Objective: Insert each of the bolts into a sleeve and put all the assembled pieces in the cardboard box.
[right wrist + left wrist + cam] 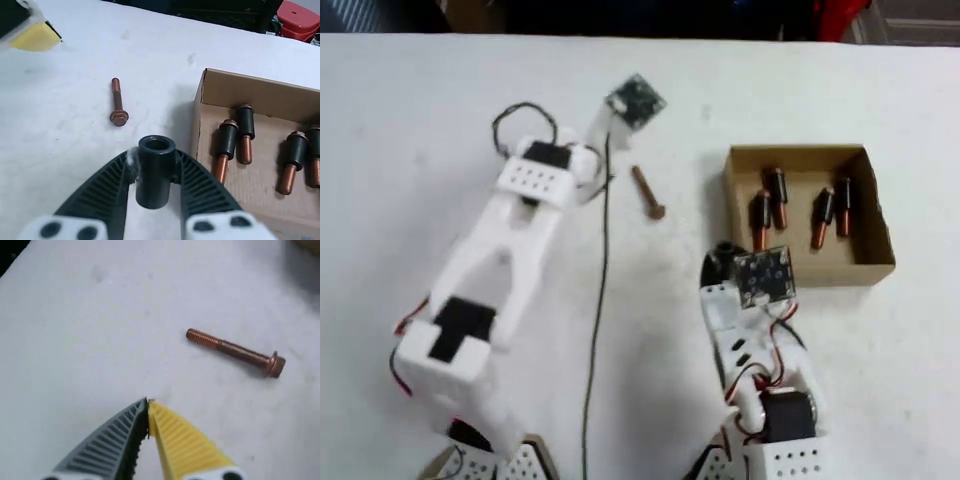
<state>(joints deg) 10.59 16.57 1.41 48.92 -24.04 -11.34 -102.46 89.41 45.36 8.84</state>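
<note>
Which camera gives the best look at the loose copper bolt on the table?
The left wrist view: the bolt lies close and unobstructed, threads and flanged head clear. The high view shows it small, near the cardboard box. The right wrist view shows it farther off, beyond the sleeve in the right gripper.

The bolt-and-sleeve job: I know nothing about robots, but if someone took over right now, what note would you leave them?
Left end effector: shut, empty, over the table, short of the loose bolt.
Right end effector: shut on a black sleeve, held upright beside the cardboard box.
Done: four assembled pieces lie in the box.
Left: get the bolt into the held sleeve, then put that piece in the box.
</note>
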